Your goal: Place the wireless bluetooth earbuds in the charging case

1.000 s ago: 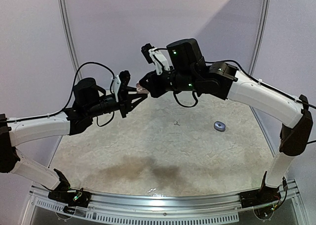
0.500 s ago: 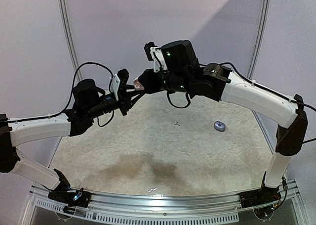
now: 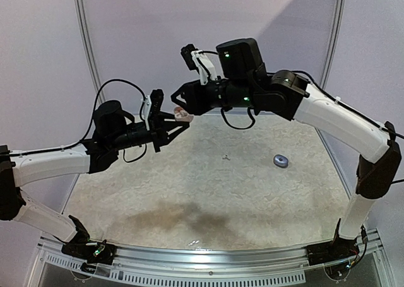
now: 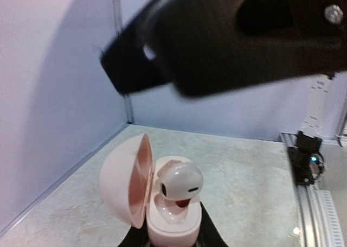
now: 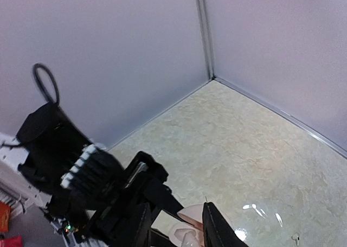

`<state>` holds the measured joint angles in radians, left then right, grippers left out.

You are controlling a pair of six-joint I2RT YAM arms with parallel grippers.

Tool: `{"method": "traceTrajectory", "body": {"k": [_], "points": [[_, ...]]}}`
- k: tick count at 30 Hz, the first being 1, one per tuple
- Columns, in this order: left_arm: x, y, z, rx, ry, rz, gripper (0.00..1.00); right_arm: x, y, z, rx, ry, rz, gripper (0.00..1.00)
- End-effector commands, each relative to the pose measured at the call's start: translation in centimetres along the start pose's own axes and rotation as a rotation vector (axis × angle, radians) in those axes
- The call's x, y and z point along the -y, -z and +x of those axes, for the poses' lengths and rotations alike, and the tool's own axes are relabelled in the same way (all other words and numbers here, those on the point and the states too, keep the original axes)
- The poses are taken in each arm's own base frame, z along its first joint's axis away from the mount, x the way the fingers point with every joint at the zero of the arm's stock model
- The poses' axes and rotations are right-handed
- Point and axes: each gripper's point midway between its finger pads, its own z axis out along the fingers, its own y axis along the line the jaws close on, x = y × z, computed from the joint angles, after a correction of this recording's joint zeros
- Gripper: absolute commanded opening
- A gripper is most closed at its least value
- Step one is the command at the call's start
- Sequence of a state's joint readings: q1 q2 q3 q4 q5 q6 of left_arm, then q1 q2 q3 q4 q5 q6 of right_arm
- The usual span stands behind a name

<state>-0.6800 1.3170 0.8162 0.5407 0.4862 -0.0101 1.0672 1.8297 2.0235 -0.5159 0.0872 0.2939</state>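
— What have the left jaws got?
— They're clamped on the bottom of a pale pink, rounded plastic charging case (image 4: 169, 222), held in the air well above the counter. Its lid (image 4: 123, 184) stands open on the left in the left wrist view.
— And the earbud?
— One glossy, silvery-white wireless earbud (image 4: 179, 185) sits in the open base of the case. Its rounded head stands proud of the rim.
— The right jaws?
— Apart, and holding nothing. The two black fingers (image 5: 216, 230) have a clear gap between them, and through it you look down on the pink case. From overhead they hang just above the case, near it but not touching.
— And behind them?
— The left arm (image 3: 50, 164) reaches in from the left and the right arm (image 3: 334, 120) arches over from the right. They meet high over the back of the mottled beige counter (image 3: 265, 199).
— Anything lying down there?
— A small blue-grey oval object (image 3: 281, 161) lies toward the right. Well apart from it, near the middle, is a tiny grey thing (image 3: 226, 156), too small to make out. A darker patch (image 3: 183, 214) marks the front.
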Motion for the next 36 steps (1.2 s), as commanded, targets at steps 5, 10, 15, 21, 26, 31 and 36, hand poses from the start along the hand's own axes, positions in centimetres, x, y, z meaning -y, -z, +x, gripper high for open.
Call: {"method": "traceTrajectory", "body": {"k": [5, 10, 15, 21, 26, 31, 36], "points": [[6.2, 1.6, -0.4, -0.025, -0.039, 0.484, 0.0, -3.2, 8.8, 3.0, -0.088, 0.715, -0.308, 0.45], [7.3, 2.1, 0.0, -0.055, -0.064, 0.595, 0.0, -4.5, 10.9, 5.7, -0.091, 1.079, -0.485, 0.51], [7.8, 2.3, 0.8, -0.096, -0.063, 0.642, 0.0, -5.6, 10.6, 6.3, -0.07, 1.263, -0.552, 0.47], [8.4, 2.2, 1.3, -0.126, -0.058, 0.692, 0.0, -5.7, 8.8, 7.3, -0.133, 1.355, -0.604, 0.4], [8.5, 2.1, 1.6, -0.151, -0.064, 0.709, 0.0, -6.2, 8.0, 8.4, -0.135, 1.398, -0.66, 0.34], [8.6, 1.8, 1.9, -0.16, -0.095, 0.703, 0.0, -6.1, 7.4, 9.4, -0.166, 1.409, -0.68, 0.35], [8.6, 1.7, 2.2, -0.163, -0.107, 0.703, 0.0, -6.3, 6.4, 9.4, -0.151, 1.42, -0.683, 0.37]]}}
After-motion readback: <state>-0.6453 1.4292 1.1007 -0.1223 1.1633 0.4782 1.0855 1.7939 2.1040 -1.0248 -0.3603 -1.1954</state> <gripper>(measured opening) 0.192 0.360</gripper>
